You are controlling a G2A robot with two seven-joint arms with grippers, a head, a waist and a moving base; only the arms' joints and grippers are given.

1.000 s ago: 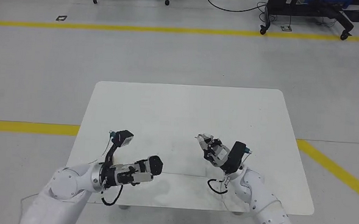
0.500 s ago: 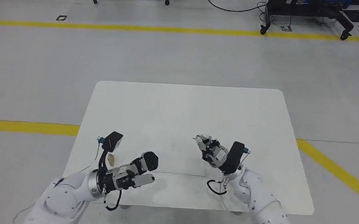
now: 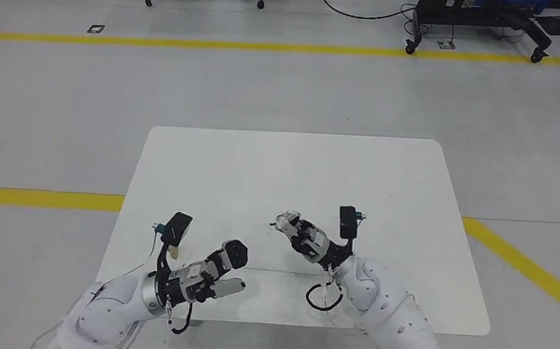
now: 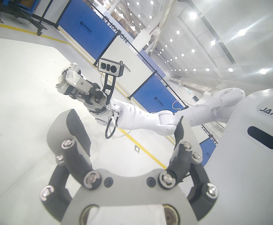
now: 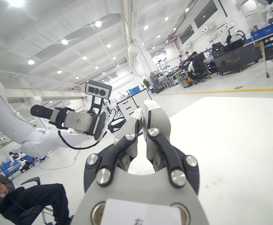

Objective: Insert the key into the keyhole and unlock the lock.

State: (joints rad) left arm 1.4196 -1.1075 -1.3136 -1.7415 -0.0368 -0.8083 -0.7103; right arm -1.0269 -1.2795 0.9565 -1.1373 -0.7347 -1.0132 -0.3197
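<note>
Your left gripper (image 4: 125, 124) has its fingers spread, the right gripper (image 5: 144, 110) has them pressed together, and because the two are near, they can collide if you hurry.

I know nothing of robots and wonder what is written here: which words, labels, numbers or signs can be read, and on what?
On the blue and white wall panels: lettering, a brand name, so not quoted.
On the white label at the base of the right pincer: a dark mark cut off by the picture's edge, unreadable.
On the white rectangular table: none.
On the yellow floor lines: plain stripes, no words or numbers.
</note>
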